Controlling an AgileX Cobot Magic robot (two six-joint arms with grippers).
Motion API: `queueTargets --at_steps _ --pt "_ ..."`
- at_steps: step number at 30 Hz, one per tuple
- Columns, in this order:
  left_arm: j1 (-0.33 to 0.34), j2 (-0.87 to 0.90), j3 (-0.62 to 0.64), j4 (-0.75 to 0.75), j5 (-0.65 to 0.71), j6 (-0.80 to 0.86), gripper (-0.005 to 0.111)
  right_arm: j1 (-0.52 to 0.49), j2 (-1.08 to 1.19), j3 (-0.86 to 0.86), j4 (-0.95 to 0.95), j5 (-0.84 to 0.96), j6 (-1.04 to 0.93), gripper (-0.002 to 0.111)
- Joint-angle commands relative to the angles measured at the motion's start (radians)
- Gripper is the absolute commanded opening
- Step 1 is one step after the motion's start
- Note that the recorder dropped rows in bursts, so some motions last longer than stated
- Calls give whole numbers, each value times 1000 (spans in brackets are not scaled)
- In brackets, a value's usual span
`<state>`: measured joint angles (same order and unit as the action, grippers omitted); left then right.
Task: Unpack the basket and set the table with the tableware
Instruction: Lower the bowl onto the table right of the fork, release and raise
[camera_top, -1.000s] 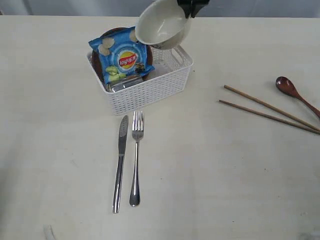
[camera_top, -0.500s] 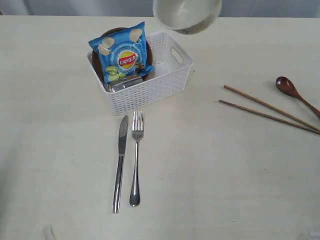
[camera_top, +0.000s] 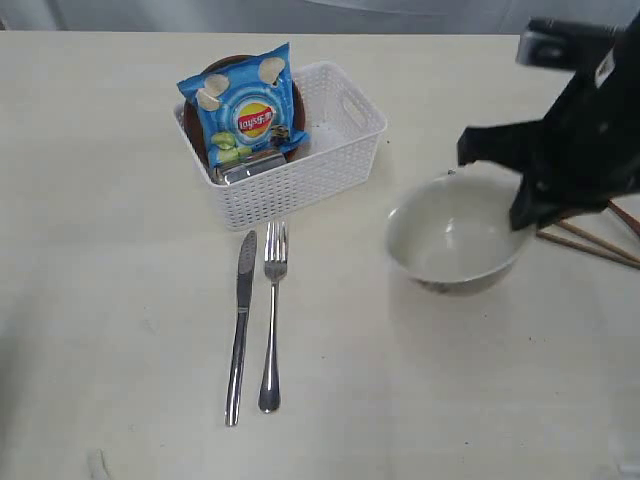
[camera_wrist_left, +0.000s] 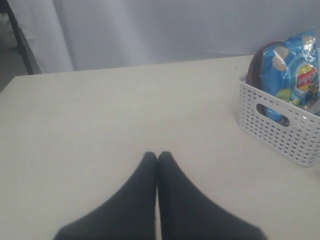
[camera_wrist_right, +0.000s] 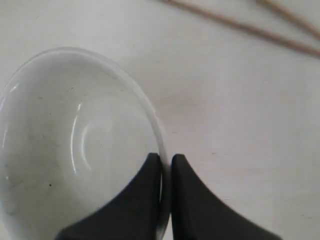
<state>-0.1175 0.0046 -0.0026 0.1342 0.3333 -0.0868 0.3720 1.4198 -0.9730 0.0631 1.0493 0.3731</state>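
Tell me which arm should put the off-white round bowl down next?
Right: the right gripper pinches the rim of the off-white round bowl, well above the pale beige table. The left gripper is shut, empty, well away from the white lattice plastic basket.

Lighting is bright, even and diffuse from overhead, casting faint soft shadows under the bowl (camera_top: 455, 240) and basket (camera_top: 300, 190) on the table (camera_top: 120, 300), with glints on the knife (camera_top: 240, 330) and fork (camera_top: 271, 330), motion blur on the right arm (camera_top: 580, 150), and soft focus on the near jaws in both wrist views.
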Motion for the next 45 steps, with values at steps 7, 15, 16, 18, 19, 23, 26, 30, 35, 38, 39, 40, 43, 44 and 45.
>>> queueTargets --at_steps 7,15,16,18,19,23,26,30,35,38,39,40,43,44,45 --pt "4 -5 3 0 -7 2 0 -12 -7 315 212 -401 -156 -1" --pt "4 -5 3 0 -7 2 0 -21 3 391 174 -549 -135 -1" --pt "4 -5 3 0 -7 2 0 -21 11 395 174 -544 -135 -1" --pt "4 -5 3 0 -7 2 0 -21 27 413 174 -535 -135 -1" --pt "4 -5 3 0 -7 2 0 -21 36 421 174 -533 -135 -1" --pt "4 -5 3 0 -7 2 0 -21 68 440 171 -555 -135 -1" --pt "4 -5 3 0 -7 2 0 -21 80 439 171 -562 -137 0" --pt "4 -5 3 0 -7 2 0 -21 80 439 159 -560 -137 18" --pt "4 -5 3 0 -7 2 0 -21 80 294 0 -313 -134 68" --pt "4 -5 3 0 -7 2 0 -21 80 134 -120 -124 -115 68" --pt "4 -5 3 0 -7 2 0 -21 80 94 -174 -83 -78 68" --pt "4 -5 3 0 -7 2 0 -21 80 42 -267 -52 -16 68" --pt "4 -5 3 0 -7 2 0 -72 92 -27 -460 -23 89 68" --pt "4 -5 3 0 -7 2 0 -108 103 -39 -457 -17 78 68" --pt "4 -5 3 0 -7 2 0 -178 132 -57 -449 -12 52 68"
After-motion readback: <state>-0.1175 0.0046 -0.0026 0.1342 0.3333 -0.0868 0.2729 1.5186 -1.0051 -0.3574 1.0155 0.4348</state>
